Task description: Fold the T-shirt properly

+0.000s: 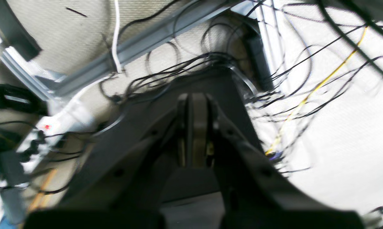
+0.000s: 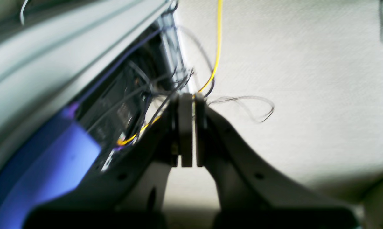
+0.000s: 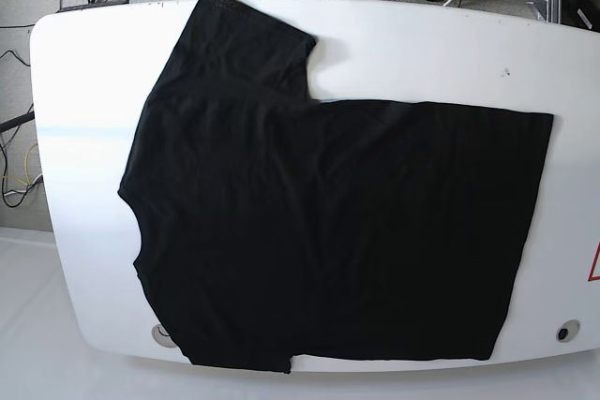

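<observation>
Across the white oval table lies the large plain black short-sleeved T-shirt of soft, faintly ribbed fabric, spread flat and sideways in the base view: its round neckline sits at the left edge, its straight hem at the right, one sleeve reaching toward the far edge and the other overhanging the near edge slightly. No arm appears above the table in that view.

The left gripper shows in its wrist camera with both dark fingers pressed together, nothing between them; behind it are only a blurred tangle of black cables and a grey metal beam, not the cloth. The right gripper is likewise pinched closed and empty, with a thin yellow wire and pale floor beyond it.

The folding has not begun, so the risks lie ahead. Both pincers must spread their fingers before reaching the cloth, or they will only push it into wrinkles. A pinch too shallow would likely let the soft fabric slip out mid-lift; one too deep could catch both layers unevenly. If the two arms lift at unequal pace, the fold line would probably skew. The overhanging near sleeve could drag the shirt off the edge once the cloth is disturbed.
</observation>
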Controlling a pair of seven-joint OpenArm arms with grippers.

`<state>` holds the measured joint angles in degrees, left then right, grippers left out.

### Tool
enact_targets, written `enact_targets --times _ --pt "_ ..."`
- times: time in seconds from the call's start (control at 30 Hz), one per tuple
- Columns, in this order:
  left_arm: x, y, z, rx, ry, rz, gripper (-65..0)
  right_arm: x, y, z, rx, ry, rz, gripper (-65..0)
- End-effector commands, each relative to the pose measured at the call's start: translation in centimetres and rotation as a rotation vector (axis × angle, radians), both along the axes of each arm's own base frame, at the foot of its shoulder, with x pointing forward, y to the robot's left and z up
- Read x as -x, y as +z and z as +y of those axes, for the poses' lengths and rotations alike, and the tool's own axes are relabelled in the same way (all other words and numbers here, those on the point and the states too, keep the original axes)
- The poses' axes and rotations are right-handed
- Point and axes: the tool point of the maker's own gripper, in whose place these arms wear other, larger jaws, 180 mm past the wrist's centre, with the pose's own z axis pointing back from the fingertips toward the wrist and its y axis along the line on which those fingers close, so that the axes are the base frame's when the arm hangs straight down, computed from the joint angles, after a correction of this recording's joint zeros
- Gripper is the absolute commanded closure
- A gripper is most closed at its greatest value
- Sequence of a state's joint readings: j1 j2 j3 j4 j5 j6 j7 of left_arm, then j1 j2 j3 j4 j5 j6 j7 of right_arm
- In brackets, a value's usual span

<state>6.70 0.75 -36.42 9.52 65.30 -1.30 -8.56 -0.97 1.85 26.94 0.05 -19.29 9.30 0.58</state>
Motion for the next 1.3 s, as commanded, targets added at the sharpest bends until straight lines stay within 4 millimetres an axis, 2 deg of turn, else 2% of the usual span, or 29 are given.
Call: enact_targets --times 0.0,0.17,0.43,0.77,0.83,1.03,1.27 --pt "0.4 0.1 1.0 -0.023 -0.018 0.004 0.0 0.1 0.0 -0.3 -0.003 -0.016 0.002 0.0" --pt "1.3 0.2 1.6 -0.044 -0.063 0.018 0.0 -0.3 0.0 -1.0 0.012 -0.01 -0.01 0.0" --pt "2.1 0.5 2.9 -0.068 -0.097 0.017 0.0 0.8 0.0 -1.3 0.015 0.003 -0.011 0.0" --pt "2.6 0.6 2.8 -0.06 -0.052 0.004 0.0 1.0 0.0 -1.4 0.017 0.022 -0.011 0.0" --pt "1.7 0.4 2.2 -0.041 -0.046 -0.013 0.0 0.2 0.0 -1.5 0.02 0.017 -0.01 0.0" --pt "1.8 0.4 1.7 -0.027 -0.003 -0.014 0.0 0.3 0.0 -1.5 0.021 0.019 -0.006 0.0" --pt "3.5 0.7 2.0 -0.009 0.115 -0.023 0.0 2.5 0.2 -2.6 0.046 0.002 -0.013 0.0"
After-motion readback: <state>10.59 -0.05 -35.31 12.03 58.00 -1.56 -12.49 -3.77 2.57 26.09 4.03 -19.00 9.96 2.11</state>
